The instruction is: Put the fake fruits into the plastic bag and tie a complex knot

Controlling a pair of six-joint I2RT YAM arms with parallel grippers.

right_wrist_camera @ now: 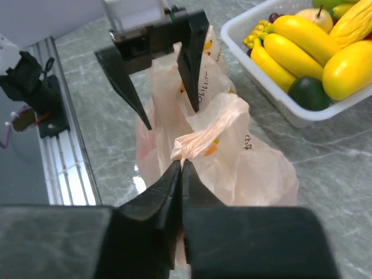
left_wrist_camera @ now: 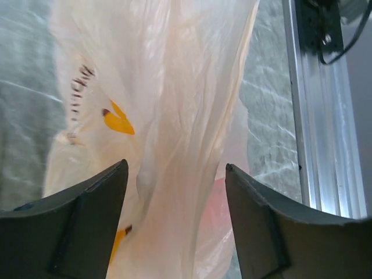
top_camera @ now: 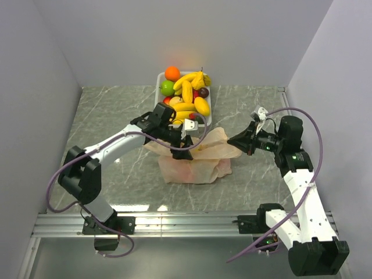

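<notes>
Left claw: The left claw (left_wrist_camera: 175, 168) is open. Its dark fingers (left_wrist_camera: 87, 221) hang one on each side of a stood-up fold of the thin, crinkly, peach plastic bag (left_wrist_camera: 174, 87). They are not squeezing it.
Fruits: The shiny fake fruits (top_camera: 187, 96) (yellow bananas, an orange, a green lime) sit piled in the white plastic tray (top_camera: 158, 87). The tray is at the back of the grey marble surface (top_camera: 110, 110), just behind the left claw.
Bag: It lies in the middle, between both claws. Something red seems to show through it.
Right claw: The right claw (right_wrist_camera: 181, 168) is shut tight on a twisted strip at the bag's right end.
What matters next: The strip points from the right claw across to the left claw. The left arm is nearer the tray.
</notes>
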